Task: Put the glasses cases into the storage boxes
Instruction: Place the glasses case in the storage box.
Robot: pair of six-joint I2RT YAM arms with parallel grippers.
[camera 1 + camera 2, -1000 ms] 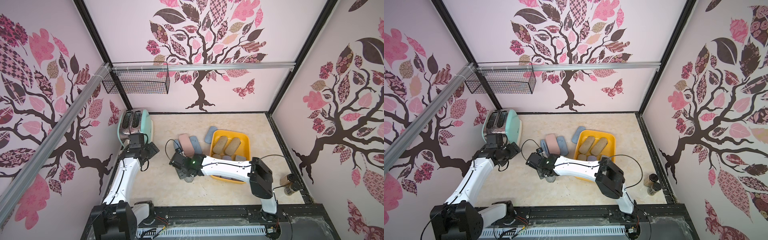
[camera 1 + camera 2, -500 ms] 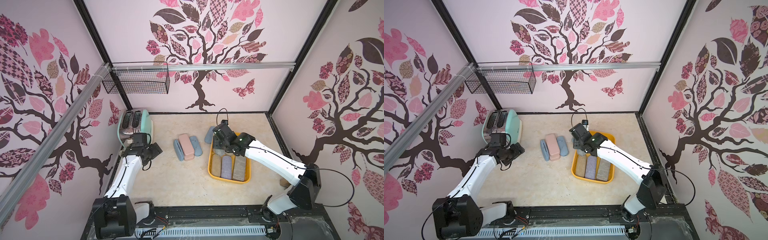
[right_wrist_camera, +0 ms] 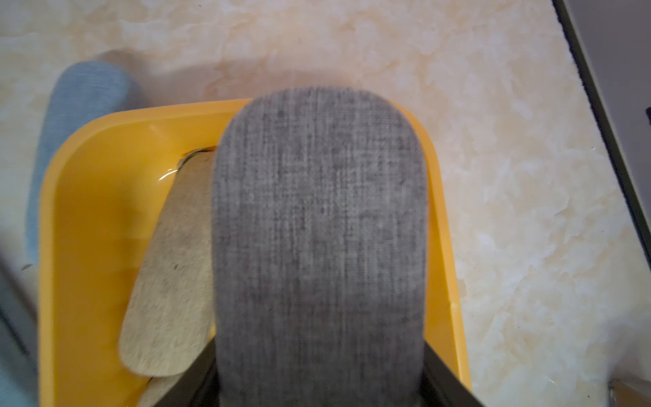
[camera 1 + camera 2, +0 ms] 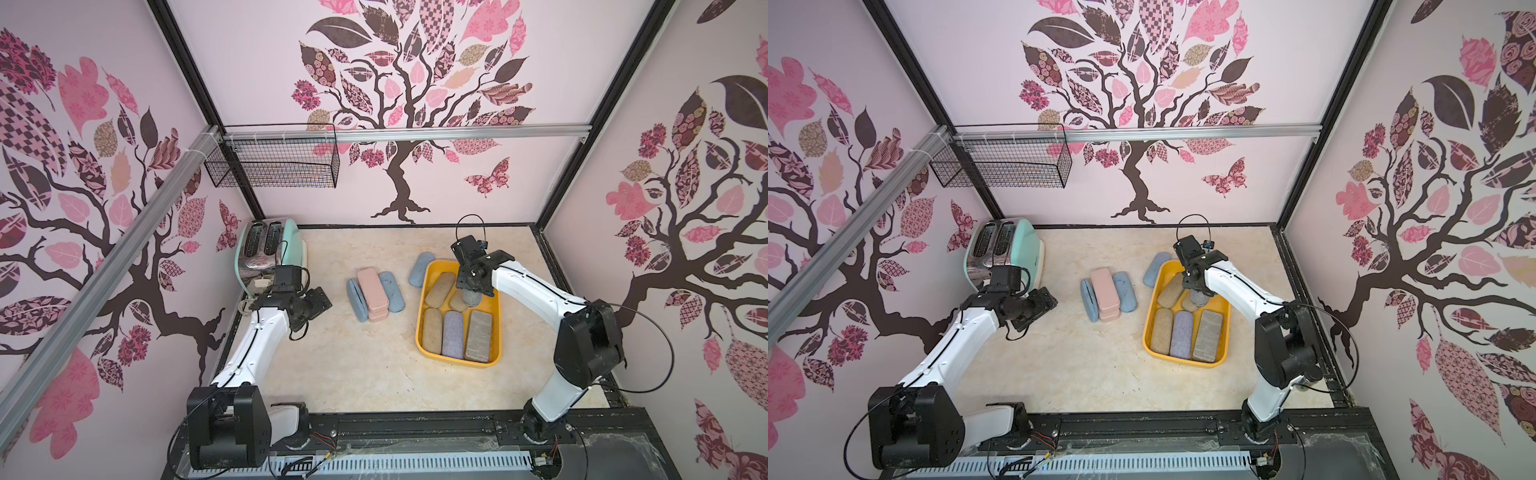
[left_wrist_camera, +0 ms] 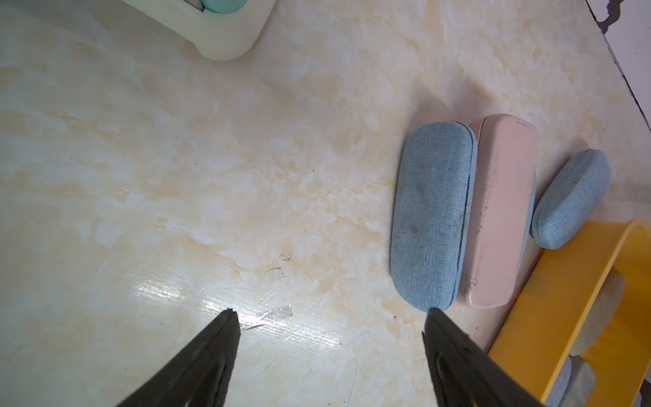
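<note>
My right end effector (image 4: 471, 286) is pinching a grey fabric-covered oblong glasses case (image 3: 317, 246) by one end. It holds the case over the far half of the shallow yellow-orange plastic tub (image 4: 465, 362), which sits toward the tabletop's right edge. My left end effector (image 5: 331, 317) is spread and empty, hovering above bare tabletop near the left edge.

I judge the job past halfway. Five cases lie in the tub: a tan case (image 4: 432, 329), a lavender case (image 4: 453, 334) and a grey-brown case (image 4: 478, 335) side by side along its near wall, with two more tan ones behind them. Left outside are a blue fabric case (image 4: 422, 269) just beside the tub's far left corner and a mid-tabletop cluster. The cluster is a blue case on edge (image 4: 357, 300), a smooth pink rectangular case (image 4: 372, 289) with what looks like a second beneath it, and another blue case (image 4: 392, 291).

The tabletop (image 4: 353, 374) is cream, marbled and lightly scratched. A mint-and-chrome toaster (image 4: 268, 249) stands at its far left corner. Pink walls with tree decals enclose it, and a black wire basket (image 4: 274, 166) hangs from a rail.
</note>
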